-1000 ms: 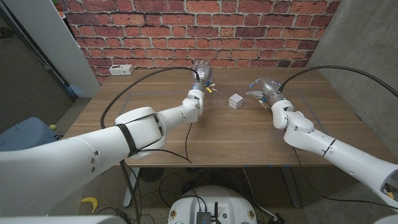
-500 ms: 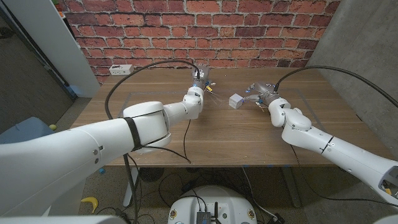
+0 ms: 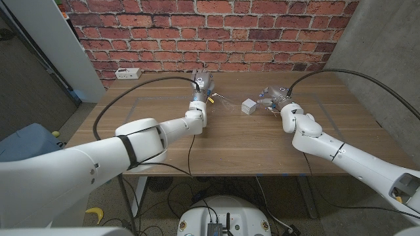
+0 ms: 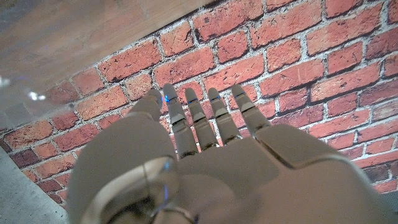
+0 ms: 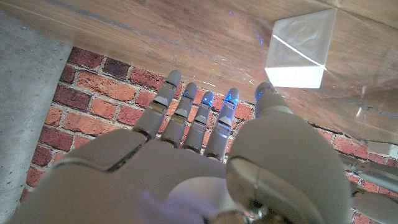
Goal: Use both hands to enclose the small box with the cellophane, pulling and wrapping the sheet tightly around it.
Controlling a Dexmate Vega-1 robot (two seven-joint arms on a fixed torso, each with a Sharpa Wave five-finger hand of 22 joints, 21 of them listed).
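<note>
Red brick closes off the far side of the room, with a grey concrete wall at three o'clock and a pale panel at nine o'clock; a white power strip (image 3: 128,73) lies at the wooden table's (image 3: 216,141) far left corner, between nine and ten o'clock from the box. Cables trail from both arms across the planks.

At the table's far middle sits the small box (image 3: 249,106), pale and cube-like, resting on the cellophane (image 3: 231,102), which reads only as faint glints on the wood at its nine o'clock side. The right wrist view shows the box (image 5: 300,52) standing clear of the fingers, with shiny film edges around it.

Just beside the box at its three o'clock is the right hand (image 3: 272,98); its fingers are straight and apart, grasping nothing that I can make out. The left hand (image 3: 202,84) hovers near ten o'clock of the box, well apart from it, fingers extended in its wrist view (image 4: 205,134), also released as far as I can tell, though whether a fingertip touches the film is too fine to see.

My worry is the sheet itself: being nearly invisible and slippery, a fingertip may slide over it rather than pinch it. A one-sided pull would likely drag the light box along or tip it. Uneven tension could leave the wrap slack or crumpled.
</note>
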